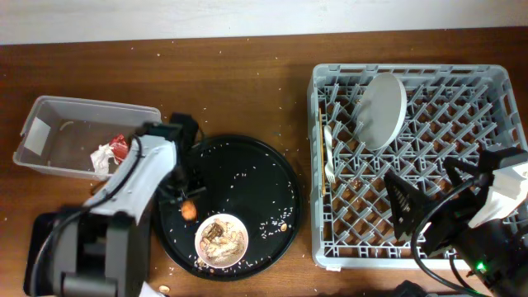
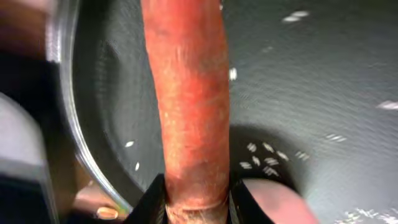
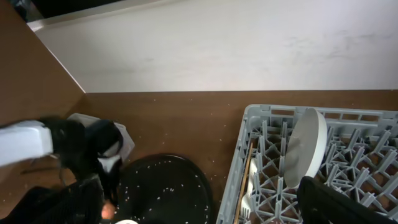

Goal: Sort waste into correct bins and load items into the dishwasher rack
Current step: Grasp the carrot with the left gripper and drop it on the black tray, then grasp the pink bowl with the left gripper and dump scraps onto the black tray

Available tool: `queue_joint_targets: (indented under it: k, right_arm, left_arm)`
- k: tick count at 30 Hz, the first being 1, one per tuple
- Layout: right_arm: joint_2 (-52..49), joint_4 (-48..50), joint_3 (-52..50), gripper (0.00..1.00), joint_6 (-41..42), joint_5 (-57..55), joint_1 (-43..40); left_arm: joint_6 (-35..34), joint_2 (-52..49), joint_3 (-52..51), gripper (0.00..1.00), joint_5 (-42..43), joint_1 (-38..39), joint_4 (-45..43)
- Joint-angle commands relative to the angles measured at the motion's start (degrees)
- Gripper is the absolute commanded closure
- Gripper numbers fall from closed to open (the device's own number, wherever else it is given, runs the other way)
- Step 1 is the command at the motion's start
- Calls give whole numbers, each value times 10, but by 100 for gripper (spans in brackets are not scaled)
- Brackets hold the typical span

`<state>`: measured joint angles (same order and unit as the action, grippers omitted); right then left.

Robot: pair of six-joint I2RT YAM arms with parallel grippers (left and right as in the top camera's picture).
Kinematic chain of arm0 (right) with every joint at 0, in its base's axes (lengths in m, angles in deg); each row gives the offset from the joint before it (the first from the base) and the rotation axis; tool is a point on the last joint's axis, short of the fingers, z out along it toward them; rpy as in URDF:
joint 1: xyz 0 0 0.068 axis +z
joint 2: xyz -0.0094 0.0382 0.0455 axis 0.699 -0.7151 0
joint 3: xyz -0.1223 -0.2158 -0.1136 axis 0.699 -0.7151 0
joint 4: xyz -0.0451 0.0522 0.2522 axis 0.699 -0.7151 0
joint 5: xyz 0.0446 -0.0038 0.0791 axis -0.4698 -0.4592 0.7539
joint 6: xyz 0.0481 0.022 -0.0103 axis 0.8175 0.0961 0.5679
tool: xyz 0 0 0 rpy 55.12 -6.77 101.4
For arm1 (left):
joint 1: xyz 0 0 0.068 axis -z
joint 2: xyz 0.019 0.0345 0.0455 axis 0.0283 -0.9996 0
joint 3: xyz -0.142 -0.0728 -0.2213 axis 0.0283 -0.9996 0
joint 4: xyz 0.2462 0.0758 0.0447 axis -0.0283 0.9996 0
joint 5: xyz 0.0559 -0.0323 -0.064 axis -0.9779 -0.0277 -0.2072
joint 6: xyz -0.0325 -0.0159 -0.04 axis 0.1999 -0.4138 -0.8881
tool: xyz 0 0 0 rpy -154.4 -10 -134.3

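Observation:
My left gripper (image 1: pixel 185 198) is shut on the small orange carrot stick (image 1: pixel 189 211) and holds it over the left side of the round black tray (image 1: pixel 264 177). In the left wrist view the carrot (image 2: pixel 189 93) runs up from between the jaws (image 2: pixel 196 202). A white bowl (image 1: pixel 221 240) with brownish food scraps sits at the tray's front. The red-and-silver wrapper (image 1: pixel 115 148) lies in the clear tub (image 1: pixel 82 115). The grey dishwasher rack (image 1: pixel 495 82) holds the upright pale plate (image 1: pixel 381 110), the white fork (image 1: pixel 329 157) and the chopstick (image 1: pixel 321 136). My right gripper (image 1: pixel 404 206) hovers over the rack's front; its jaws are open.
The shallow black tray (image 1: pixel 40 239) sits at the front left, partly under my left arm. White crumbs are scattered over the round tray and the wooden table (image 1: pixel 247 74). The cups are out of view.

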<state>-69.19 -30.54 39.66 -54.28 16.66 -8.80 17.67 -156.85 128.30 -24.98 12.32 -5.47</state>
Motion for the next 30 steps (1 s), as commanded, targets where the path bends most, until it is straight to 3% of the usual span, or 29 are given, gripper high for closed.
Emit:
queue_joint_targets:
  k: [1,4,7,12,14,16,19,22,24,26,28,30]
  right_arm:
    - [1,2,0,1,-5,-7,-3]
    - [1,2,0,1,-5,-7,-3]
    - [1,2,0,1,-5,-7,-3]
    - [1,2,0,1,-5,-7,-3]
    - [1,2,0,1,-5,-7,-3]
    - [1,2,0,1,-5,-7,-3]
    - [1,2,0,1,-5,-7,-3]
    - [1,2,0,1,-5,-7,-3]
    - [1,2,0,1,-5,-7,-3]
    - [1,2,0,1,-5,-7,-3]
    - [1,2,0,1,-5,-7,-3]
    - [1,2,0,1,-5,-7,-3]
  left_arm:
    - [-4,82,86,82,-49,-4,72]
    - [-67,129,88,71,-102,-35,132]
    - [-86,146,51,71,-128,-113,156]
    - [-85,146,-100,71,-81,-310,34]
    - [-85,146,-121,51,-55,-356,14]
    - [-73,147,-121,24,-42,-401,13]
    - [30,148,-78,20,45,-423,35]
    - [132,169,-1,21,123,-356,67]
    - [164,199,6,24,125,-246,65]
    - [176,205,5,32,116,-131,65]
    - [171,205,-10,32,82,-15,57]
    - [124,201,-46,32,27,112,31]
